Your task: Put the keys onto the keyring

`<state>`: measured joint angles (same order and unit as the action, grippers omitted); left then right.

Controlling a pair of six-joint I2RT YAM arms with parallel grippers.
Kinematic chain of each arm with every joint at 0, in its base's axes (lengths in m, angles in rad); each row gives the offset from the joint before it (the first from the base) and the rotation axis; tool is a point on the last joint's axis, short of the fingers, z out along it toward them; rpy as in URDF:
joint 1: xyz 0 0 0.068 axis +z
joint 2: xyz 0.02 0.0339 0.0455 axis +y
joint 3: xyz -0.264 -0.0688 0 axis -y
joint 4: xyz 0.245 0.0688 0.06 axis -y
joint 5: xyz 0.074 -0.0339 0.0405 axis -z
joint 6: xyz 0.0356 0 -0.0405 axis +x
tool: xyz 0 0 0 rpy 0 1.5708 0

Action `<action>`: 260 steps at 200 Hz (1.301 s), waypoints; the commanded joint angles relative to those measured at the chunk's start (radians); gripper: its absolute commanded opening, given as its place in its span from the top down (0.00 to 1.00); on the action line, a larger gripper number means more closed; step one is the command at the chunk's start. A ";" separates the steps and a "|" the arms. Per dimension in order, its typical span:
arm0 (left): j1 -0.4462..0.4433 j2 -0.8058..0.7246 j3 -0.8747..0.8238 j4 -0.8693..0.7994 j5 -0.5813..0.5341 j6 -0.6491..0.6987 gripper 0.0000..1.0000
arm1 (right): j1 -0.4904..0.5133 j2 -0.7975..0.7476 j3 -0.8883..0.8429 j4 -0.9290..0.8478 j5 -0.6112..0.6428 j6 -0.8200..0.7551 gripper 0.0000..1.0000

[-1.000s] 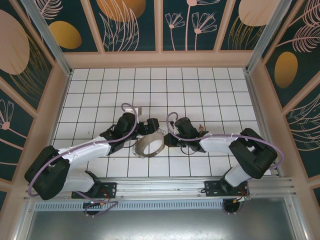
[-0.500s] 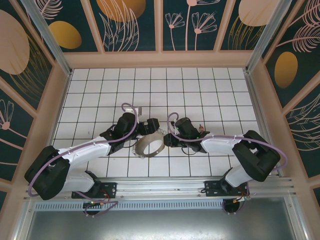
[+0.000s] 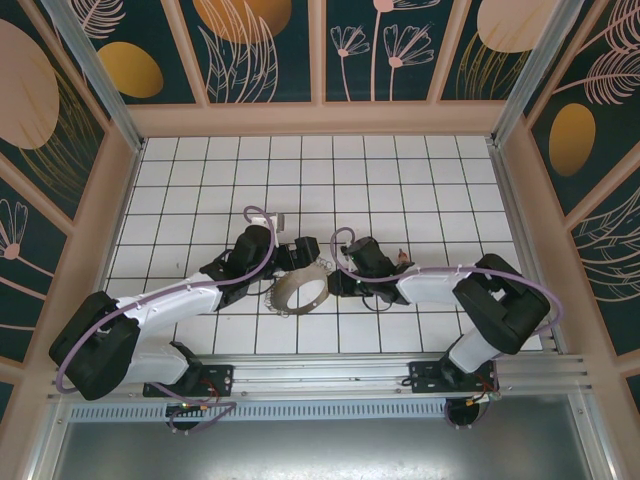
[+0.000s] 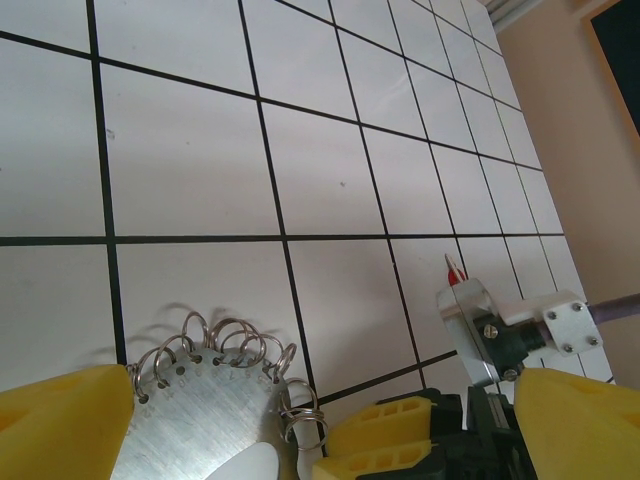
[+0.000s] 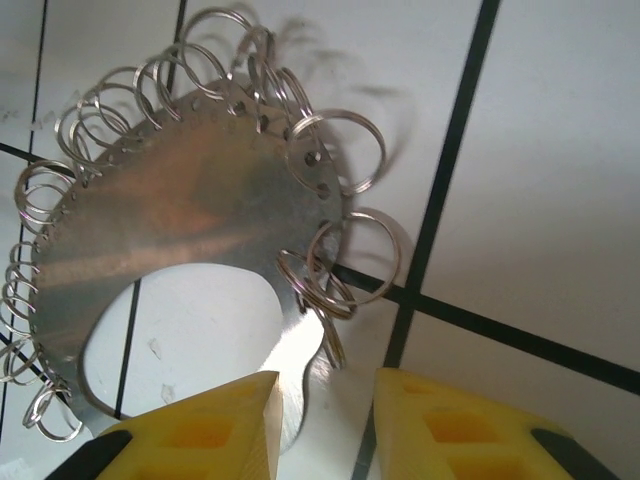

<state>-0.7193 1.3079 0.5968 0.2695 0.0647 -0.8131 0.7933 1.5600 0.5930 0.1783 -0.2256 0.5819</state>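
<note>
Right wrist view, fingers: the yellow block-shaped fingers [image 5: 200, 430] of the right gripper [image 5: 325, 405] stand a little apart, with bare tile showing in the gap.
Right wrist view, at the gap: a lobe on the rim of the keyring [image 5: 180, 200] (a flat silvery metal disc with a large hole, its perforated edge hung with many small wire split rings) reaches down beside the left-hand finger; no clamp on it shows.
Left wrist view, fingers: the yellow fingers [image 4: 60, 425] of the left gripper [image 4: 325, 385] are spread wide, one at each lower corner.
Left wrist view, between them: the ringed edge of the keyring [image 4: 200, 415] lies loose in the span.
Top external view, grippers: the left gripper [image 3: 303, 252] sits at the keyring's [image 3: 283, 290] far rim and the right gripper [image 3: 333, 282] at its right rim.
Key: a tiny key [image 3: 402, 257] with a red-brown head shows by the right arm's wrist, apart from the keyring (too small to tell what it rests on).
Table: the white tiled table [image 3: 200, 180], gridded in black, carries the keyring near its middle.
</note>
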 commanded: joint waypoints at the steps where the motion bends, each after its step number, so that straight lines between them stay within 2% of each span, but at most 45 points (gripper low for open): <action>1: -0.005 -0.010 0.019 0.029 0.008 0.002 0.03 | 0.003 0.030 0.034 0.015 0.017 -0.012 0.71; 151: -0.004 0.023 0.024 0.044 0.020 0.003 0.02 | -0.015 0.076 0.073 0.032 -0.001 -0.024 0.75; 167: -0.004 0.026 0.024 0.046 0.021 0.003 0.02 | -0.017 0.083 0.074 0.035 -0.004 -0.025 0.79; 191: -0.004 0.028 0.027 0.040 0.020 0.003 0.02 | -0.019 0.083 0.076 0.027 -0.016 -0.030 0.93; 199: -0.004 0.027 0.028 0.038 0.021 0.005 0.02 | -0.020 0.076 0.074 0.023 -0.017 -0.034 1.00; 232: -0.005 0.002 0.056 0.005 0.004 0.020 0.02 | -0.039 0.016 0.094 -0.039 -0.027 -0.127 1.00; 260: -0.004 -0.023 0.143 -0.081 -0.028 0.077 0.02 | -0.104 -0.082 0.136 -0.076 -0.138 -0.274 1.00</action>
<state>-0.7200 1.3228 0.6468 0.2546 0.0669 -0.7975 0.7395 1.5845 0.6621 0.1379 -0.2710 0.4534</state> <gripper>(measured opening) 0.985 0.045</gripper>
